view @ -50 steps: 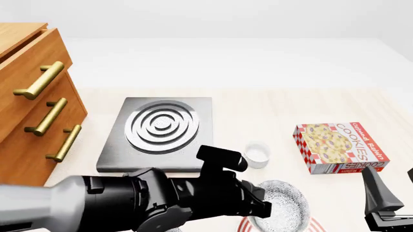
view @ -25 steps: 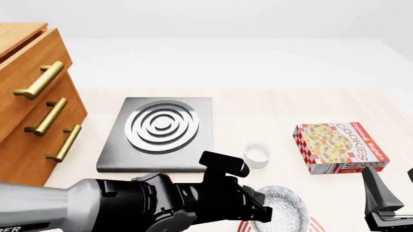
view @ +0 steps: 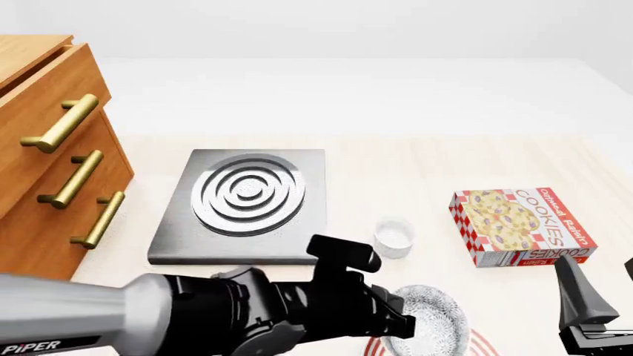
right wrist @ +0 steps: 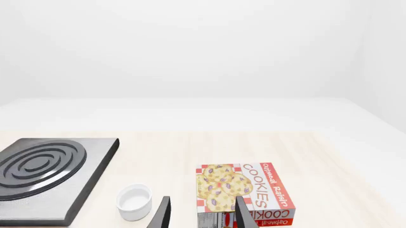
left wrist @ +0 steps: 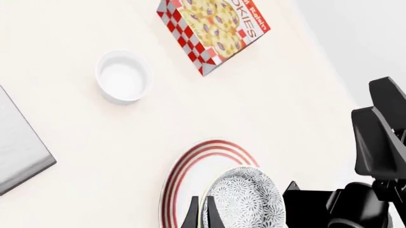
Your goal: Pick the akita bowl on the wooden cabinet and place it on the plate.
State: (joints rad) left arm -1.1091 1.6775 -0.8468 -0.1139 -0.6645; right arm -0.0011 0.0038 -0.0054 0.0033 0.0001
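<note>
The akita bowl (left wrist: 247, 202), speckled black and white, is tilted over the plate (left wrist: 184, 178), a white plate with red rings. My left gripper (left wrist: 201, 217) is shut on the bowl's rim. In the front view the bowl (view: 435, 317) shows just past the left arm at the bottom, with the plate's red rim (view: 487, 345) under it; I cannot tell whether they touch. The wooden cabinet (view: 44, 159) stands far left with nothing on the part of its top that shows. My right gripper (right wrist: 201, 216) is open and empty, low at the front right (view: 582, 300).
A grey square stove (view: 247, 196) with silver rings lies beside the cabinet. A small white cup (view: 393, 237) stands between the stove and a cookie box (view: 521, 226). The left arm's dark body (view: 247, 315) fills the bottom of the front view.
The left arm has sunk slightly, carrying the bowl a little lower toward the plate. The right arm has not moved.
</note>
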